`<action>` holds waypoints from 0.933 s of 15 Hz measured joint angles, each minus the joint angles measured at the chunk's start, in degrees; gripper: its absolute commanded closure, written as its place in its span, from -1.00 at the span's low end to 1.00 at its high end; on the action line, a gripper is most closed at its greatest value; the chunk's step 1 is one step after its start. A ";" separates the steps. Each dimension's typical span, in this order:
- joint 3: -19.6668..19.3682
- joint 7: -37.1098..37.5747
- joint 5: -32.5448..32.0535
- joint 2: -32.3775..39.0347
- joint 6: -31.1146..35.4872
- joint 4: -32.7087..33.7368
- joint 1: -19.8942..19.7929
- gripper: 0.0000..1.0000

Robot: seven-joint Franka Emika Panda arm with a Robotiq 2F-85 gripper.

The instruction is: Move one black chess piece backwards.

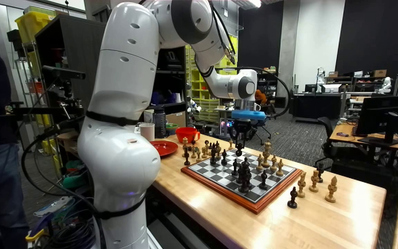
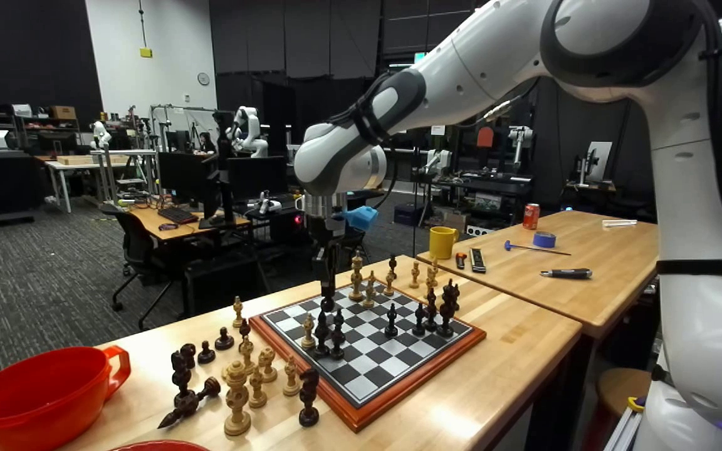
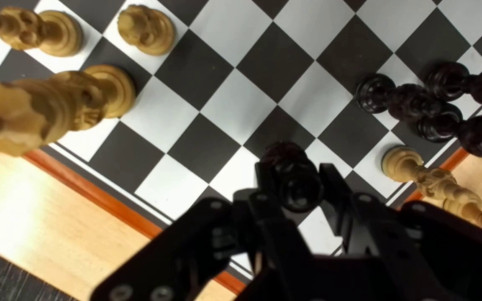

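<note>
- The gripper (image 1: 241, 137) hangs over the chessboard (image 1: 219, 190), pointing down, within the board's frame rather than out past it.
- It is grasping something: in the wrist view its two fingers (image 3: 334, 188) stand close on either side of a black chess piece (image 3: 292, 177) and appear clamped on it.
- That black chess piece is above the chessboard, roughly upright as far as both exterior views show. Its base looks just clear of the squares, though the gap is hard to judge.
- It is nearer the chessboard edge where the tall light piece (image 2: 356, 277) stands than the opposite edge.
- Done, by judgement: the choice of piece, the grip and most likely the pick-up.
- Left, by judgement: bringing it over the intended square, lowering it until its base meets the chessboard, letting go and rising away. Whether the spot beneath it is already the wanted square cannot be told.
- Which way counts as backwards is uncertain too: other dark pieces (image 2: 447, 308) stand in two groups on the chessboard, so black's home side is not plain.
- Loose pieces (image 1: 331, 189) stand on the table (image 1: 351, 218) beside the chessboard and seem to have no part in what remains.
</note>
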 measured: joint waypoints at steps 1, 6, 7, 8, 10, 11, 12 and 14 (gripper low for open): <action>0.08 -0.01 -0.04 0.32 0.00 0.32 0.01 0.84; 0.18 -0.08 -0.37 2.65 -0.01 2.95 0.01 0.84; 0.18 -0.08 -0.64 3.14 -0.02 3.57 -0.01 0.84; 0.18 -0.08 -1.02 3.60 -0.04 4.17 -0.04 0.84; 0.18 -0.08 -1.57 4.41 -0.10 5.23 -0.09 0.84; 0.18 -0.09 -1.73 4.78 -0.18 5.67 -0.10 0.84; 0.18 -0.09 -1.88 5.10 -0.28 6.01 -0.10 0.84; 0.18 -0.10 -2.07 5.65 -0.45 6.45 -0.10 0.84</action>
